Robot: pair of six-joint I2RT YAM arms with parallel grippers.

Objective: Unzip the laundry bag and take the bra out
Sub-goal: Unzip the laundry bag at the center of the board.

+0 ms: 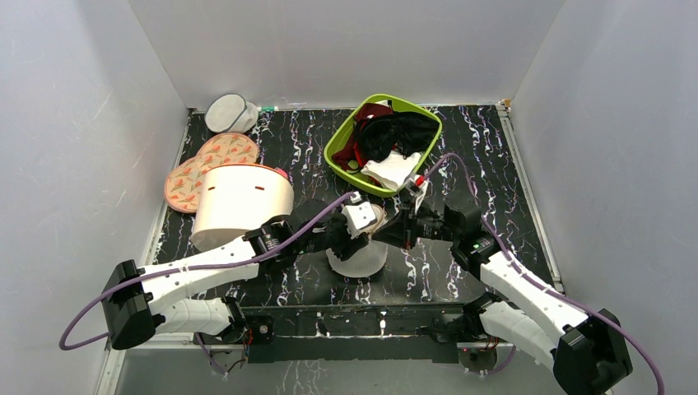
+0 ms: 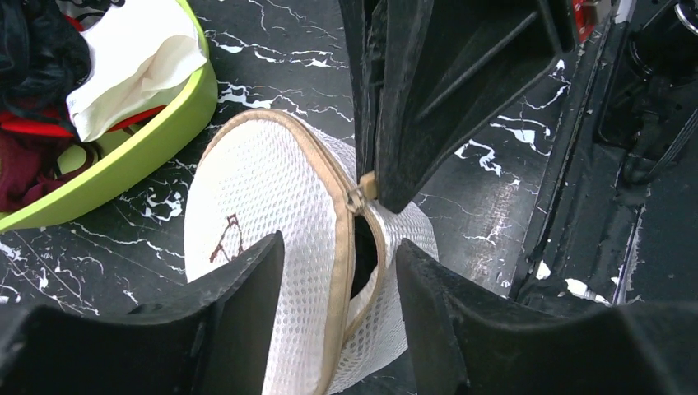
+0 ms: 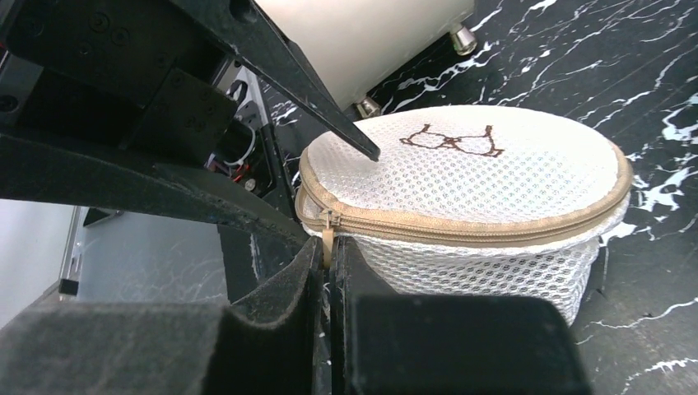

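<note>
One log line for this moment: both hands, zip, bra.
left hand open, straddling laundry bag | right hand shut on zip pull | zip open a short way | bra not visible

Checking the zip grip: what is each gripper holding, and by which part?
The right gripper pinches the laundry bag's zip pull tab; the left gripper is open, holding nothing.

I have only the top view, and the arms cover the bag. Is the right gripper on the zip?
Observer: Yes. The right wrist view shows the right gripper shut on the zip pull at the rim of the bag.
Operator: Is the zip open at all?
Observer: A little. The left wrist view shows a short dark gap below the pull; no bra shows in it.
Operator: And the other arm?
Observer: The left gripper is open, one finger on each side of the bag.
</note>
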